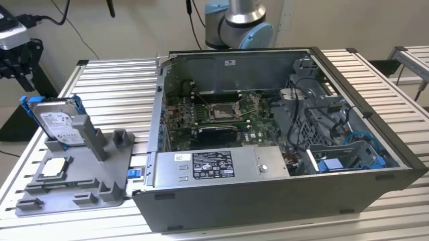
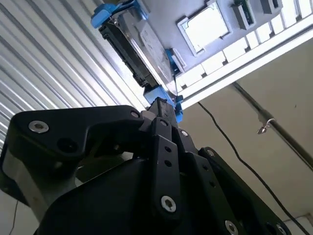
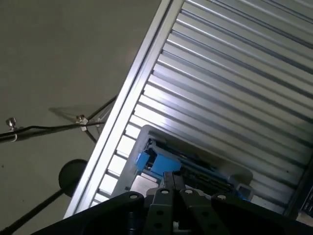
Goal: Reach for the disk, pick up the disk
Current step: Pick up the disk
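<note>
On a ribbed metal table (image 1: 114,85), the disk (image 1: 59,122), silver with a white label and a blue frame, stands on edge, leaning in a slot of a grey holder (image 1: 100,165) on the exterior view's left, beside an open computer case (image 1: 268,201). The black gripper (image 1: 15,70) hangs just above and beside the disk's upper corner. In both wrist views its fingers (image 2: 161,110) look drawn close together with nothing between them, their tips near the disk's blue frame (image 2: 159,93); whether they touch it I cannot tell.
</note>
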Robot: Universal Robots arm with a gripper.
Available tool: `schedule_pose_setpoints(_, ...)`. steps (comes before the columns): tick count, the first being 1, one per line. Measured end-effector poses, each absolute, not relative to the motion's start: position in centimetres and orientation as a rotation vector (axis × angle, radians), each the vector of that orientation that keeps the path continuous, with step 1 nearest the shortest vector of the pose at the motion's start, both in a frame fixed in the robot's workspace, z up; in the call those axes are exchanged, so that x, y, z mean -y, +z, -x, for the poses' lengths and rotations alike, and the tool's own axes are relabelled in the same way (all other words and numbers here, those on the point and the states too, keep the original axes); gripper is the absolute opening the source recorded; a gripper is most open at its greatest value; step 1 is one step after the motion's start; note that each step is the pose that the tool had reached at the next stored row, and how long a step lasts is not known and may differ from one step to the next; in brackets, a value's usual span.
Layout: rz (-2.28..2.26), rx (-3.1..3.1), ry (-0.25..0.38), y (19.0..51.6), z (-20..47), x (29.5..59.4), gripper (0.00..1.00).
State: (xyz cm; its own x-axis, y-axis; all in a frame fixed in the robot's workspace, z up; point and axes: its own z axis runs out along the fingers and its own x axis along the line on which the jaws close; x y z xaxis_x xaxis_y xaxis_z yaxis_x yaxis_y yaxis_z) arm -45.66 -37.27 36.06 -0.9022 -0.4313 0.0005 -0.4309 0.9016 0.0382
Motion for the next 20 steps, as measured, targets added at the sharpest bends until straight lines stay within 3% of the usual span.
schedule_pose_setpoints(20, -1.234, 2.876, -0.053, 36.06, 45.66, 37.27, 0.0)
